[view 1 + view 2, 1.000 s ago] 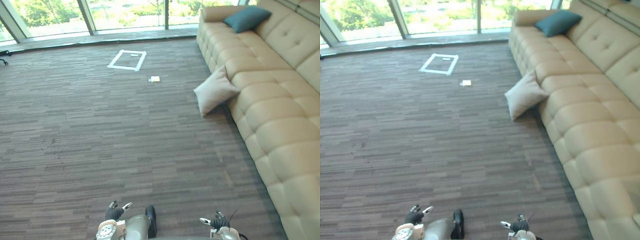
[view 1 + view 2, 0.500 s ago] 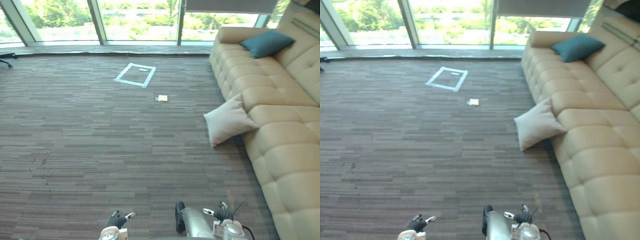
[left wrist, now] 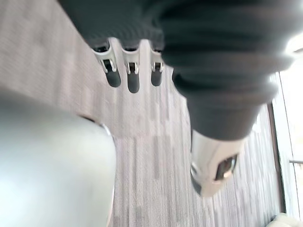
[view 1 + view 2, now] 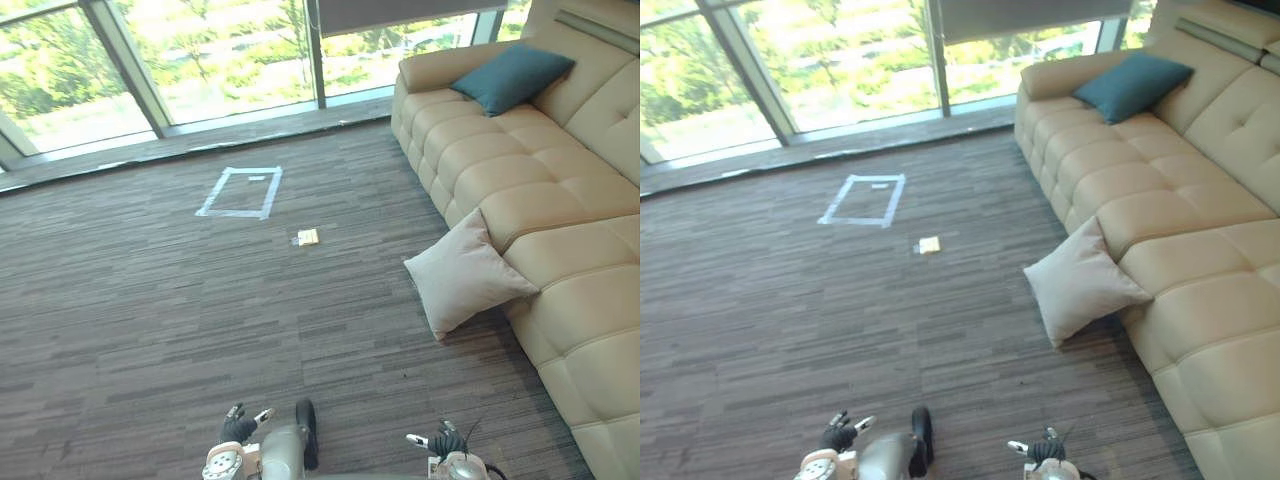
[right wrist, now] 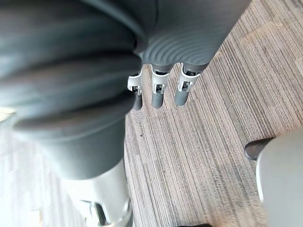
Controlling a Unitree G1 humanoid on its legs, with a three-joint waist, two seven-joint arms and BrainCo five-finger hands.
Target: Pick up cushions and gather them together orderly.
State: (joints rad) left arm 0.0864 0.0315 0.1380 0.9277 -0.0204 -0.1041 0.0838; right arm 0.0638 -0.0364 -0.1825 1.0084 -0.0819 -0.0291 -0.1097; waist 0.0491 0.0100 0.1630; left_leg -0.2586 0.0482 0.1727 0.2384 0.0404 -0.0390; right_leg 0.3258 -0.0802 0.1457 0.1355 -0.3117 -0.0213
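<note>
- Low at the near edge of the carpet [image 4: 140,300], on the left, the left hand [image 4: 238,428] hangs at the robot's side. Its fingers are straight and relaxed, the thumb is apart, and it holds nothing.
- Further out on the carpet, toward the windows [image 4: 200,60], a rectangle of pale tape [image 4: 240,192] marks the floor. A small yellow item [image 4: 308,237] lies near it, apart from the tape. Neither looks like part of the job.
- Low on the right, the right hand [image 4: 440,441] hangs loose-fingered and empty, well apart from both cushions.
- At the front edge of the sofa [image 4: 545,200], the beige cushion [image 4: 465,275] sits tilted on the carpet. It leans against the sofa's front with one corner pointing up.
- At the far end of the sofa seat, in the corner by the armrest and backrest, lies the teal cushion [image 4: 512,75], well apart from the beige one.
- The step in hand appears to be the approach, since nothing is grasped yet and the beige cushion is out of reach.
- The next move probably calls for walking up to the beige cushion and stooping. The hands would go to either side, as it is soft and broad, then carry it to rest squarely beside the teal one.
</note>
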